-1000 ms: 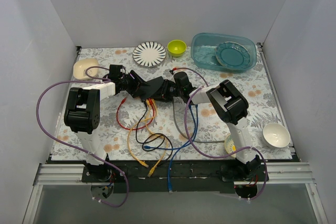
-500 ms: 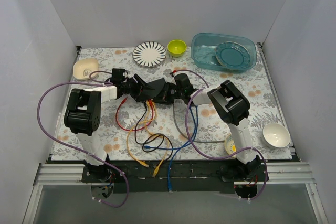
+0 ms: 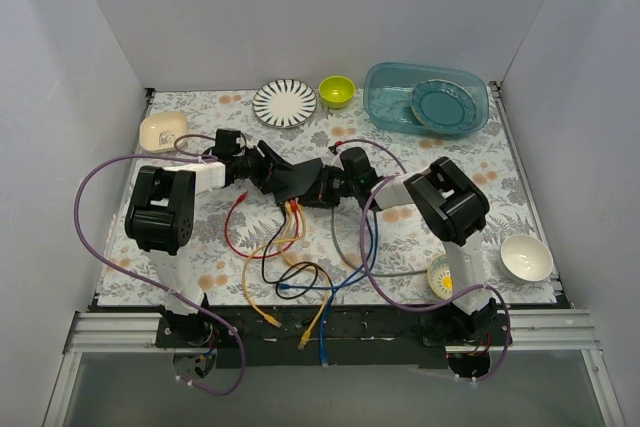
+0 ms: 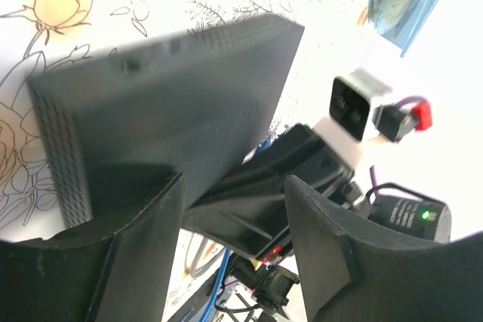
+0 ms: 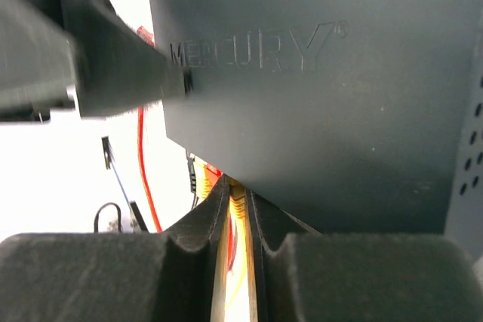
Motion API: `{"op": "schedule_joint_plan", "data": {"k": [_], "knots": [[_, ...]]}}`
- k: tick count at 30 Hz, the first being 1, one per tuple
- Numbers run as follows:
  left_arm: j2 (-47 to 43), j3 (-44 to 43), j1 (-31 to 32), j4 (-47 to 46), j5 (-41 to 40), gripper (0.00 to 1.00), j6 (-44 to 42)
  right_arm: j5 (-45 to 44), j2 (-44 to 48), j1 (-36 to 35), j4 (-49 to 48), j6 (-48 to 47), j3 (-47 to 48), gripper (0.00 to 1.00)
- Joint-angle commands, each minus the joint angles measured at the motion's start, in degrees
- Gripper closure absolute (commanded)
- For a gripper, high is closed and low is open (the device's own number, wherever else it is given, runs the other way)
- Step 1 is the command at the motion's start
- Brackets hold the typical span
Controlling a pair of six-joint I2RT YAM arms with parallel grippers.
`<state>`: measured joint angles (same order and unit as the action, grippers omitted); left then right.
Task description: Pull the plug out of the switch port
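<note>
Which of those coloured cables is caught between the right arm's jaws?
The yellow cable, pinched where it enters the black switch; the red cable hangs left, outside the jaws.

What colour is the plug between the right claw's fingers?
Yellow: the plug shows best in the right wrist view, pinched in the right claw below the switch.

Live: switch point(image 3: 297, 176) matte black | my right fingers point(image 5: 90, 277) black | plug point(image 5: 238, 205) yellow | red cable point(image 3: 227, 230) | table point(image 3: 200, 112) orange-floral | far-edge plate point(image 3: 285, 103) black-white stripes | bowl point(image 3: 337, 91) lime
</note>
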<state>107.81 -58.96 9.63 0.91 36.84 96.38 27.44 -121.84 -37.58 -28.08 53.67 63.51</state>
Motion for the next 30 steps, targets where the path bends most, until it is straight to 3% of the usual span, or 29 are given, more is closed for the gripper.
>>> {"op": "schedule_joint_plan", "data": {"k": [1,4,10,17,25,30], "knots": [[2.14,-0.45,0.04,3.93,-5.37,0.44,-2.33,-1.42,1.69,0.58,13.4,-5.33,-8.83,0.99],[2.14,-0.37,0.04,3.93,-5.38,0.44,-2.42,-1.6,4.5,3.03,12.17,-6.29,-12.08,0.99],[-0.05,1.38,0.3,-0.55,-0.73,0.44,-0.32,-0.55,2.49,3.22,13.67,-7.88,-9.46,0.99],[-4.1,3.32,6.53,-2.14,2.8,0.44,-0.4,1.39,-1.82,3.22,11.2,-3.31,-3.49,0.99],[-5.59,7.89,10.24,-2.58,0.61,0.44,0.3,2.44,-3.84,2.87,12.08,-2.95,0.22,0.99],[-3.66,4.38,9.89,5.94,-7.12,0.44,-1.37,2.79,-1.47,2.87,12.17,-4.27,-3.12,0.99]]}}
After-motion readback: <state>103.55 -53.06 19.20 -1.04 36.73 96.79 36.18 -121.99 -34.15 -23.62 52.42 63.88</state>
